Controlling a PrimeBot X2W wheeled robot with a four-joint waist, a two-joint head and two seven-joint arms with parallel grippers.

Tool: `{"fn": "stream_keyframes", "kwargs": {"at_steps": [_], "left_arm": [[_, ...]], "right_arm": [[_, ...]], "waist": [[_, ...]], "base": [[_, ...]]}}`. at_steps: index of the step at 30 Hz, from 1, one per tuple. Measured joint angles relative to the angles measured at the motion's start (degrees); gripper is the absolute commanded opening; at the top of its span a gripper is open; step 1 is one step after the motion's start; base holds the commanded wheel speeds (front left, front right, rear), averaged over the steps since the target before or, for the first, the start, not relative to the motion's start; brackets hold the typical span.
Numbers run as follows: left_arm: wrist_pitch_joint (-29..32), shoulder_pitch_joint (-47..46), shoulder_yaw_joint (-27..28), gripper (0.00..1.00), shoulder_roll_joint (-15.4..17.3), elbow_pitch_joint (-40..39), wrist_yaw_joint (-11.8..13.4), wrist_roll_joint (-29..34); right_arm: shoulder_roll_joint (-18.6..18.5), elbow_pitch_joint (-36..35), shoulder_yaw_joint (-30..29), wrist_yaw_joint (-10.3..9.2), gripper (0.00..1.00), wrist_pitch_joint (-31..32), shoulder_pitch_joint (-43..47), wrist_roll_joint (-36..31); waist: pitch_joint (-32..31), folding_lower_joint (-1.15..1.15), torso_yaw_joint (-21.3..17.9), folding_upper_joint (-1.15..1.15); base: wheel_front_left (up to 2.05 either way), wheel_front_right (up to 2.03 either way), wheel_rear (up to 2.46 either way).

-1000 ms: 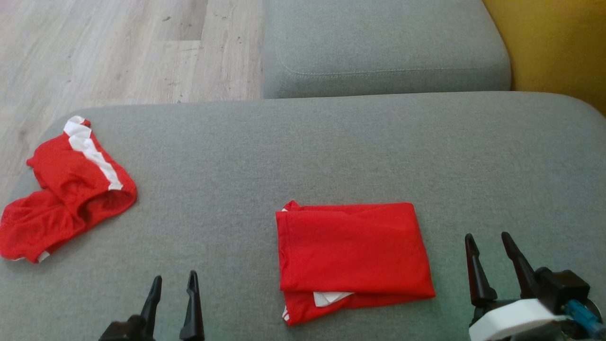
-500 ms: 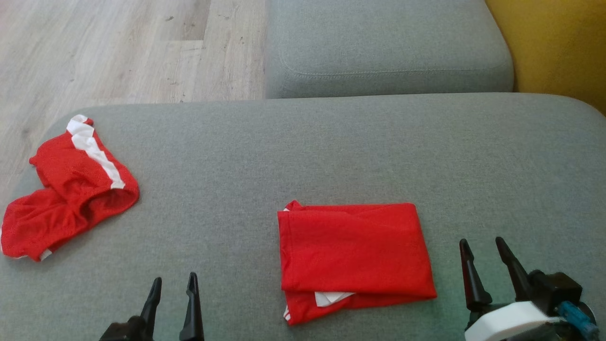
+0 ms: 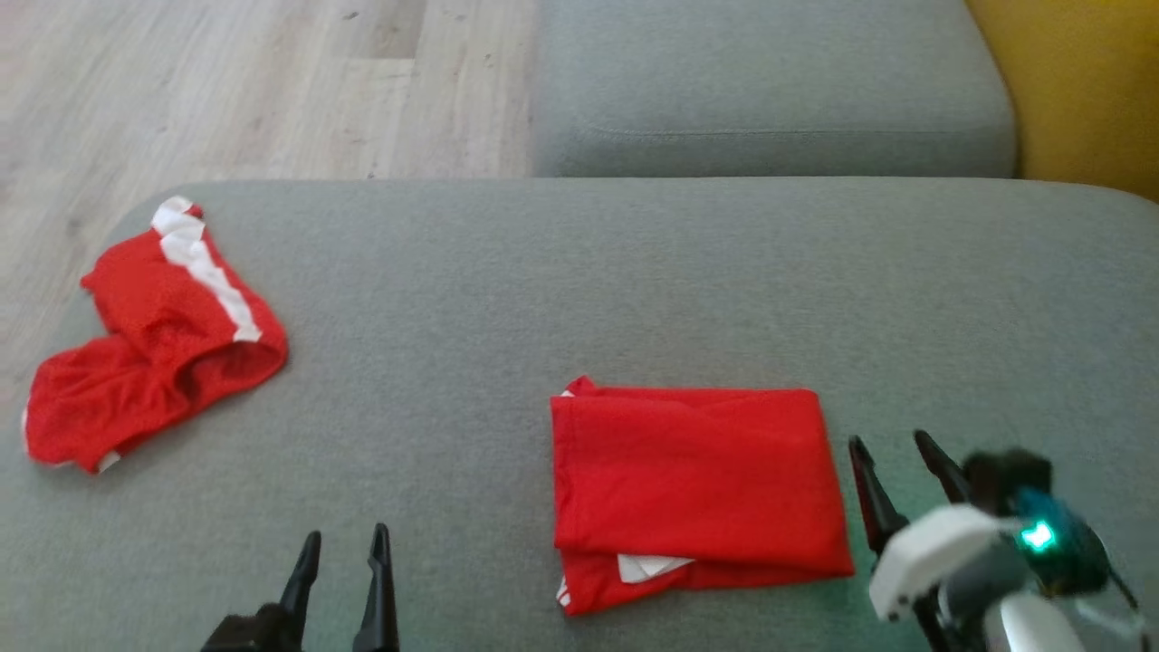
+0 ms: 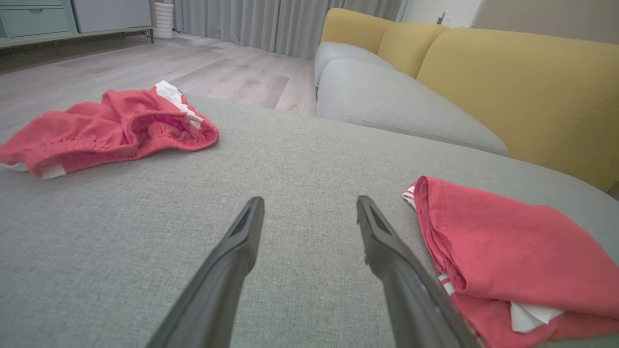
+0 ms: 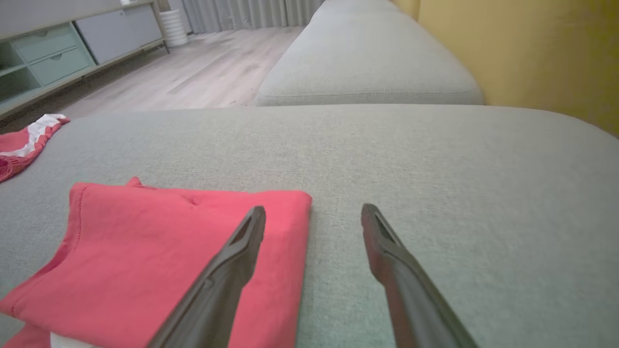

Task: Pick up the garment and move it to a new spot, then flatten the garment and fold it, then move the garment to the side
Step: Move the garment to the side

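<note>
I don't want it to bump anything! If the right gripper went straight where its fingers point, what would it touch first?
Probably the grey sofa cushion, just beside the folded red garment's edge. The open right gripper aims at bare fabric; one finger might brush the garment, but depth is unclear.

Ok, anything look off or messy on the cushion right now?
The folded garment is slightly untidy: a white bit pokes out at its near edge. The other red garment lies crumpled at the left end of the cushion.

I see a plain red garment (image 3: pixel 697 471) near me; far left, red shorts (image 3: pixel 154 362) striped white; grey sofa (image 3: pixel 543 272), yellow back (image 3: pixel 1087 91), pale wood floor (image 3: pixel 226 91).
</note>
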Motion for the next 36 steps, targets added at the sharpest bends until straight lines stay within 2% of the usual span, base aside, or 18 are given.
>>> {"fn": "stream_keyframes", "kwargs": {"at_steps": [6,15,16,17,18,19,20,28,36], "left_arm": [[0.0,-0.57,-0.89,1.0,-0.11,0.0,-0.51,0.08],[0.0,-1.3,-0.87,1.0,-0.3,0.07,-0.56,0.08],[-0.01,-1.33,-0.86,1.0,-0.4,0.11,-0.79,0.08],[-0.01,-1.37,-0.83,1.0,-0.48,0.22,-0.98,0.08],[-0.02,-1.44,-0.8,1.0,-0.6,0.33,-0.98,0.08],[-0.03,-1.48,-0.76,1.0,-0.74,0.4,-0.98,0.08],[-0.05,-1.55,-0.74,1.0,-0.88,0.44,-0.99,0.08],[-0.09,-2.79,-0.69,1.0,-1.45,0.34,-1.51,0.62],[-0.27,-5.77,-0.64,1.0,-1.55,-1.29,-1.49,1.72]], "right_arm": [[-0.03,8.45,-1.54,0.0,1.0,9.56,-6.58,-0.42],[-0.07,15.44,-2.9,0.0,1.0,14.93,-8.65,1.76],[-0.08,15.53,-2.96,0.0,0.88,14.99,-9.14,1.79],[-0.09,15.67,-2.96,0.0,0.46,15.25,-9.68,2.25],[-0.1,15.77,-2.9,0.0,0.32,15.4,-10.15,3.15],[-0.1,15.83,-2.8,0.0,0.1,15.41,-10.61,3.9],[-0.1,15.83,-2.5,0.0,0.0,15.44,-10.93,4.32],[0.02,15.38,-3.57,0.01,0.0,13.79,-15.07,2.59],[-2.93,11.7,-6.41,0.01,0.0,13.18,-21.19,1.66]], "waist": [[1.52,0.0,3.42,0.0],[4.59,0.0,7.22,0.0],[4.97,0.0,7.51,0.0],[5.32,0.0,7.74,0.0],[5.65,0.0,7.88,0.0],[5.94,0.0,7.91,0.0],[6.17,0.01,7.82,0.0],[7.64,0.01,3.55,0.0],[10.12,0.0,-5.9,0.0]], "base": [[0.0,0.0,0.0],[0.0,0.0,0.0],[0.0,0.0,0.0],[0.0,0.0,0.0],[0.0,0.0,0.0],[0.0,0.0,0.0],[0.0,0.0,0.0],[0.0,0.0,0.0],[0.0,0.0,0.0]]}}
